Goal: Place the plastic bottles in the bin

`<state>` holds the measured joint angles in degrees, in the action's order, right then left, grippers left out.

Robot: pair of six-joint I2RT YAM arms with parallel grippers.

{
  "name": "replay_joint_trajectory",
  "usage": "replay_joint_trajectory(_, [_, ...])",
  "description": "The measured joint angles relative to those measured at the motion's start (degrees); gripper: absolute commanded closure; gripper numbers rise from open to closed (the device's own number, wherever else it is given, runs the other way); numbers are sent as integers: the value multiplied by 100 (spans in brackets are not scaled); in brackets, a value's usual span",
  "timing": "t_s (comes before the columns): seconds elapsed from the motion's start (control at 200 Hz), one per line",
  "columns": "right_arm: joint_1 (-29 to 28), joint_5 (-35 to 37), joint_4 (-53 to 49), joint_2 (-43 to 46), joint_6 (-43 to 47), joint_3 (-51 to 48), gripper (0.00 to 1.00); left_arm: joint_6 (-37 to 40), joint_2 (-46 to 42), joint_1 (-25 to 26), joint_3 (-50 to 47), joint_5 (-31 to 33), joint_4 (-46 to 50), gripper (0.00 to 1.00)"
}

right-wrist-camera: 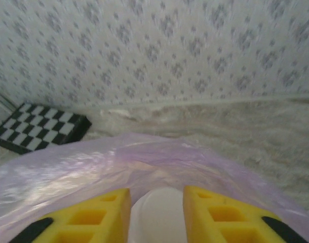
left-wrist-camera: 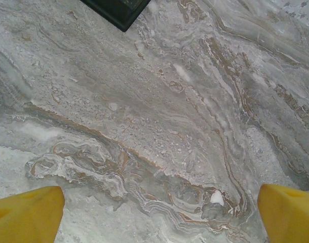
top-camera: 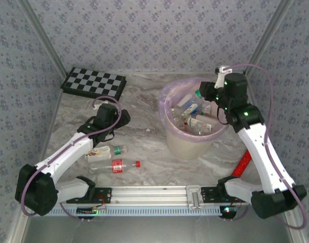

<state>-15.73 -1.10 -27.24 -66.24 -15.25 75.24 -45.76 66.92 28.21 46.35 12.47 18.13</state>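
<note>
The bin (top-camera: 187, 144), a cream bucket lined with a pink-purple bag (right-wrist-camera: 144, 162), stands right of centre and holds several plastic bottles (top-camera: 192, 119). My right gripper (top-camera: 205, 97) hovers over its far right rim, shut on a white bottle (right-wrist-camera: 156, 217) that sits between the yellow fingers (right-wrist-camera: 99, 215). On the table at the near left lie two bottles: a clear one with a green cap (top-camera: 108, 151) and one with a red label and red cap (top-camera: 116, 165). My left gripper (top-camera: 121, 119) hangs open beyond them, and its fingers (left-wrist-camera: 28, 215) are spread wide over bare marble.
A black-and-white chequered board (top-camera: 93, 82) lies at the far left, and its corner (left-wrist-camera: 119, 10) shows above the left gripper. A red object (top-camera: 241, 164) lies beside the right arm. Patterned walls close in the table on three sides.
</note>
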Motion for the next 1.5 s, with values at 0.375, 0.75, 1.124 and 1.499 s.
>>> replay_joint_trajectory(0.375, [-37, 9, 1051, 37, -306, -909, 83, -151, -638, -11, -120, 238, 385, 3])
replay_joint_trajectory(0.75, [-33, -79, 409, 81, -262, -540, 38, -87, -48, -15, 140, 214, 973, 1])
replay_joint_trajectory(1.124, [332, -136, 173, 175, -20, -343, 27, -1344, -52, 188, 999, 1283, 3464, 1])
replay_joint_trajectory(1.499, [400, -192, 175, 151, -11, -409, 26, -3241, -55, 511, 332, 1196, 4500, 1])
